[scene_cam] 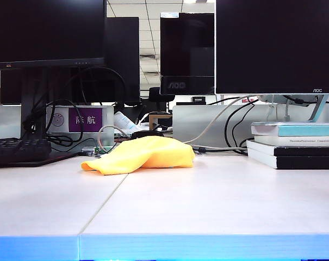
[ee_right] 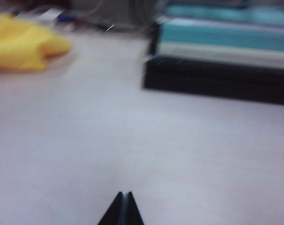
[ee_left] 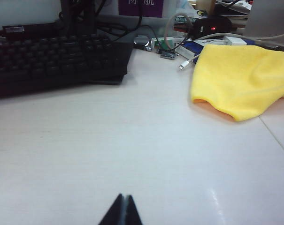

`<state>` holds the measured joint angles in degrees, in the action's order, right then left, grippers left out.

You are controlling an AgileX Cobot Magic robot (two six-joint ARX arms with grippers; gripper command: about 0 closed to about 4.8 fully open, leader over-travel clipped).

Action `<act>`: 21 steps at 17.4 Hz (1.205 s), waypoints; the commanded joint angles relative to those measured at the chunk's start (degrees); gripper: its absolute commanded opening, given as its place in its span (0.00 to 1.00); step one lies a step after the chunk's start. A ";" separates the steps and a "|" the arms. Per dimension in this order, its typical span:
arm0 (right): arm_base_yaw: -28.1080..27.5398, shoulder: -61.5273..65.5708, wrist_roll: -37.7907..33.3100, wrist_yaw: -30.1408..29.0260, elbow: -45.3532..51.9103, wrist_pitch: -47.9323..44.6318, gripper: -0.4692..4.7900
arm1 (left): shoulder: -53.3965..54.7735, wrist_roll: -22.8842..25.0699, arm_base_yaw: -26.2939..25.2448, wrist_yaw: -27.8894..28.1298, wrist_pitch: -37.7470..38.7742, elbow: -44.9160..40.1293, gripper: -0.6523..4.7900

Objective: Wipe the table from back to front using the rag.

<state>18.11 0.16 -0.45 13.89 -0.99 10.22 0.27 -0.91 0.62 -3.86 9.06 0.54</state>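
Counter (scene_cam: pixel 218 201): wide, smooth, off-white; bare across the front.

Rag (scene_cam: pixel 145 155): yellow, bunched in a loose heap at the back, lying across the seam. Judged light, soft, floppy; it will drag readily over this surface. Best hold: the raised fold on top, pinched from above.

Obstacles near the rag, largest first: book stack (scene_cam: pixel 295 144) to the right, keyboard (ee_left: pixel 52 58) to the left, loose cables (ee_left: pixel 184 63) touching its rear edge.

Left fingers (ee_left: pixel 123 211) pressed together, empty, low over bare counter, well apart from the rag. Right fingers (ee_right: pixel 123 208) likewise together, empty.
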 commanded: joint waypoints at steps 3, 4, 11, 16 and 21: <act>-8.87 -0.07 -2.99 -3.78 0.92 -1.29 0.09 | -0.04 0.04 0.07 -0.22 0.96 -0.11 0.11; -10.95 -0.07 -4.46 -4.26 0.92 -1.25 0.09 | -0.04 0.04 0.07 -0.22 0.96 -0.11 0.11; -14.58 -0.07 -5.49 -7.58 0.94 -0.79 0.09 | -0.04 0.04 0.07 -0.22 0.96 -0.11 0.11; -14.58 -0.07 -5.51 -7.21 0.92 -0.96 0.09 | -0.04 0.04 0.07 -0.22 0.96 -0.11 0.11; -14.58 -0.07 -5.51 -7.19 0.92 -0.96 0.09 | -0.04 0.04 0.07 -0.22 0.96 -0.11 0.11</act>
<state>3.57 0.16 -6.02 6.44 -0.49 9.48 0.30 -0.91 0.62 -3.88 9.06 0.54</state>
